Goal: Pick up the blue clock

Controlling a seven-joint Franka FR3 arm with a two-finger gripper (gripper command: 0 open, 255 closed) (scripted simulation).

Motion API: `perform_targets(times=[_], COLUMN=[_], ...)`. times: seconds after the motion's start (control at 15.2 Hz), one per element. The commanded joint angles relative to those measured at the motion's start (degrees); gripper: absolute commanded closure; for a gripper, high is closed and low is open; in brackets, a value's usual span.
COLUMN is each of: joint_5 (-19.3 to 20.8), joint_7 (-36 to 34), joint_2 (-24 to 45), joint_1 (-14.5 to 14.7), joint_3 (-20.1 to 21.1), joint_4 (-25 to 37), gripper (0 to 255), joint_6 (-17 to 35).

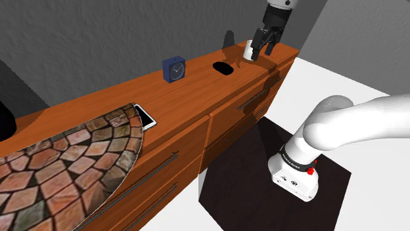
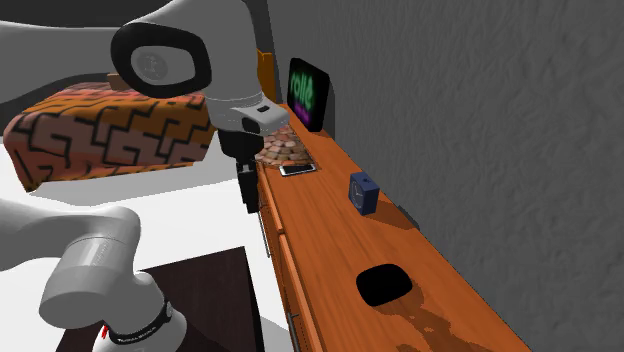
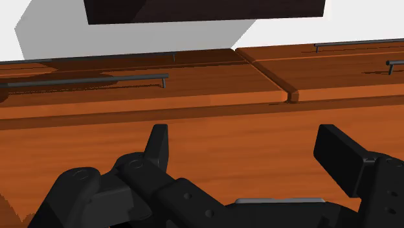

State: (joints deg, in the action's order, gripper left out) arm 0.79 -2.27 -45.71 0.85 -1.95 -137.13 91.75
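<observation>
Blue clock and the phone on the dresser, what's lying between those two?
Nothing: the stretch of dresser top between the blue clock and the phone is bare wood, as the shoulder view and the second exterior view both show.

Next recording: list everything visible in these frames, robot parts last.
wooden dresser: one, orange-brown, dark bar handles.
blue cube clock: one, blue, on the dresser top.
black oval object: one, black, beside the clock.
round brick-pattern mat: one, brown and grey, on the dresser top.
white-edged phone: one, dark screen, at the mat's edge.
small white object: one, white, at the dresser's far end in the shoulder view.
glowing screen: one, green and purple, against the wall.
patterned block: one, orange and black, beyond the dresser.
box stand: one, dark brown, under the arm.
robot arm: one, white.
gripper: one, black, open, above the dresser top.
</observation>
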Motion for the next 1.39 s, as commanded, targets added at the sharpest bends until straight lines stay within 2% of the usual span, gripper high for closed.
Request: perform_targets(times=[0.0,0.33,0.66,0.99,1.32], joint_5=[0.00,-4.76,-7.36,-7.07,-3.75], joint_7=[0.00,-15.52,-30.69,-45.92,-61.34], joint_2=[0.00,6.24,15.07,25.70,37.54], joint_1=[0.00,-1.44,-3.49,-5.96,-7.92], joint_3=[0.00,7.46,14.17,19.81,23.79], joint_4=[0.00,1.22,5.33,12.01,20.90], gripper=[0,0,0,0,0], joint_6=[0.00,5.30,10.52,14.83,17.53])
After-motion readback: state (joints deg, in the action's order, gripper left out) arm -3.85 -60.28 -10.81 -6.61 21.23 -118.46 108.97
